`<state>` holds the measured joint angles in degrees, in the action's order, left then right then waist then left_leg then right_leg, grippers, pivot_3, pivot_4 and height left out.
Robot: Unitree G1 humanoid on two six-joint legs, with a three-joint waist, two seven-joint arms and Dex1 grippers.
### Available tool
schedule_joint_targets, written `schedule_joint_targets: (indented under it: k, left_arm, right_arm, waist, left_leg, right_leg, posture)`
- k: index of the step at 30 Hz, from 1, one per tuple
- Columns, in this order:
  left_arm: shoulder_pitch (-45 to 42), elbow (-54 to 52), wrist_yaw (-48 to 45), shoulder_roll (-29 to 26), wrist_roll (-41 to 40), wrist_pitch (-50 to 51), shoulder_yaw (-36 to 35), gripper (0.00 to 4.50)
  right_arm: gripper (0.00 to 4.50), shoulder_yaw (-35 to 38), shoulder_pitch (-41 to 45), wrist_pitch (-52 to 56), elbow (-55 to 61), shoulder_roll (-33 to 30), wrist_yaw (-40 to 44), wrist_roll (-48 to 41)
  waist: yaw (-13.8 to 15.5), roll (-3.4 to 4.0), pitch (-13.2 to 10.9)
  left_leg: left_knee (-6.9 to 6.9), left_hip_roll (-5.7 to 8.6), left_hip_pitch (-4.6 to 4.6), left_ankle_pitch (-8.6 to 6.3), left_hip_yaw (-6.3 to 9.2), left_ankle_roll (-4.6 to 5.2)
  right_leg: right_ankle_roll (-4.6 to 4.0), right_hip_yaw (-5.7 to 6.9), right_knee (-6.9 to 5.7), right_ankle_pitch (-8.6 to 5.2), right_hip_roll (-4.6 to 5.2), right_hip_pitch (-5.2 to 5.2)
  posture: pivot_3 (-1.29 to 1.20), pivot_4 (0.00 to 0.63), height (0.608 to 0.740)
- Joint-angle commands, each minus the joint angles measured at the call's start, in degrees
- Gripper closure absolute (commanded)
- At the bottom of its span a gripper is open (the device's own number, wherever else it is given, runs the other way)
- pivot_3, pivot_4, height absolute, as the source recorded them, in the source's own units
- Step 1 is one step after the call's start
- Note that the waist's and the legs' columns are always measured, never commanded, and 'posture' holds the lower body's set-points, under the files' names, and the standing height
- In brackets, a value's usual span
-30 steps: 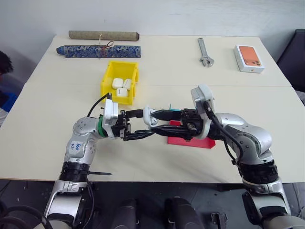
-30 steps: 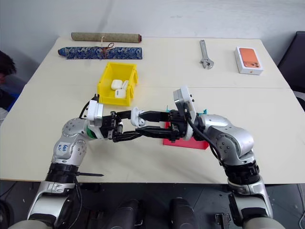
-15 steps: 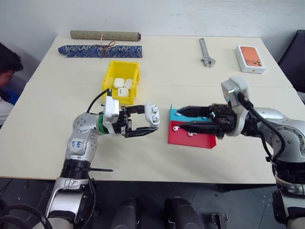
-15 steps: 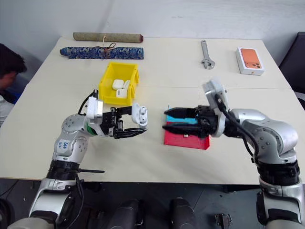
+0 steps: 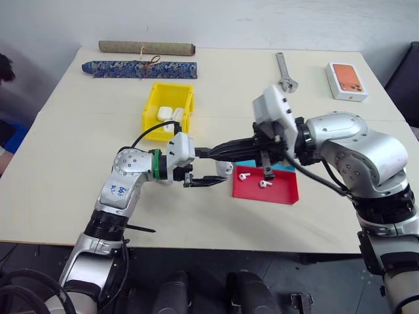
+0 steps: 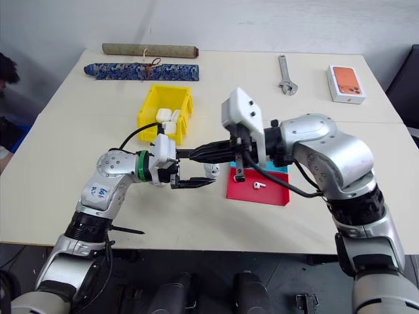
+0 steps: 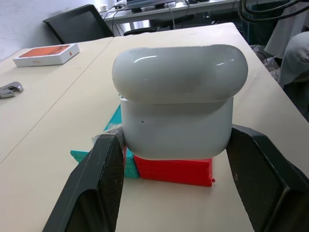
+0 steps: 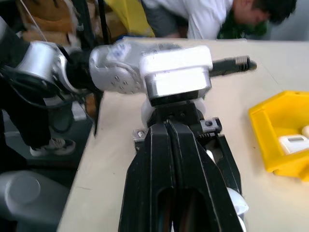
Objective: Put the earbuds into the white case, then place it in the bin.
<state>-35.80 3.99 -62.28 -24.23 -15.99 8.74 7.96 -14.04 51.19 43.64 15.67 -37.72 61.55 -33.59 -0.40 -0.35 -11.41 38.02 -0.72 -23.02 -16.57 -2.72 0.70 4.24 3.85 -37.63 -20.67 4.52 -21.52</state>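
1. Two earbuds (image 5: 252, 179) lie loose in the red tray (image 5: 287, 193), while others already sit in the case; I judge loading is well under way.
2. My left hand (image 5: 213, 166) is clenched on the white case (image 7: 179, 101), one finger on each narrow side, lid open in the left wrist view. The case sits upright, held well above the surface (image 5: 78, 157).
3. My right hand (image 5: 208, 152) has its fingers pressed together, nothing visible between them. It reaches leftward across the tray, tips right over the case, pointing at the left hand.
4. Key relation: the case sits just left of the red tray's far-left corner; the loose earbuds lie right of it, well apart from the case but near. The right arm is nearer the earbuds, passing directly above them.
5. Case long axis runs side to side between the left fingers (image 7: 108, 186), with the lid tilted back.
6. The bin (image 5: 167, 111) stands beyond the left hand toward the far side, already holding several white cases. The blue tray (image 5: 247, 162) peeks out behind the red one.
7. My guess: the lid needs flipping shut next, likely by the right tips, then the case goes in the bin.
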Motion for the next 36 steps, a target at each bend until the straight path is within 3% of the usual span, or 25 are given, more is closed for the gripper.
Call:
schedule_joint_targets:
  k: [1,19,24,31,36]
  left_arm:
    - [0.55,-2.4,0.29,-0.19,-0.42,-0.9,-0.24,1.75]
    - [3.63,-2.3,-0.22,-0.95,-2.22,-3.85,-2.48,1.75]
    - [3.24,-2.13,-0.01,-1.45,-1.45,-2.27,-1.69,1.75]
    - [1.56,-2.53,0.67,-1.08,-0.54,0.37,0.11,1.75]
    - [1.18,-2.45,0.49,-1.25,-0.47,1.15,0.31,1.75]
  right_arm:
    - [4.49,-0.17,0.83,-1.35,0.57,-0.45,-0.64,2.95]
    - [4.49,4.48,-1.97,1.34,-3.2,-9.48,4.15,3.66]
    - [4.49,6.99,-0.39,-1.14,-3.49,-6.23,5.42,0.46]
    - [4.49,0.69,2.17,2.82,-0.09,-1.53,1.73,3.37]
    - [4.49,-3.54,2.88,3.93,1.33,-1.6,0.95,6.4]
  waist:
    - [0.15,0.0,0.0]
    - [0.05,0.0,0.0]
    - [0.13,0.0,0.0]
    - [0.18,0.0,0.0]
    - [0.19,0.0,0.0]
  left_leg:
    - [0.0,0.0,-0.01,0.0,0.0,0.0]
    - [0.02,0.0,-0.03,-0.01,0.0,0.02]
    - [0.05,0.0,-0.02,0.0,0.0,0.01]
    - [0.06,0.0,-0.03,0.0,0.01,0.01]
    - [0.06,0.0,-0.05,-0.01,0.01,0.01]
  right_leg:
    - [0.0,0.0,-0.01,0.0,0.0,0.0]
    - [0.0,0.02,0.02,0.0,0.0,0.0]
    - [0.0,0.02,0.02,0.0,0.0,0.0]
    - [0.0,0.03,-0.01,0.0,0.0,0.0]
    - [0.0,0.03,-0.06,0.0,0.0,-0.01]
  posture:
    - [0.0,0.15,0.74]
    - [0.0,0.15,0.74]
    - [0.0,0.15,0.74]
    - [0.0,0.15,0.74]
    - [0.0,0.15,0.74]
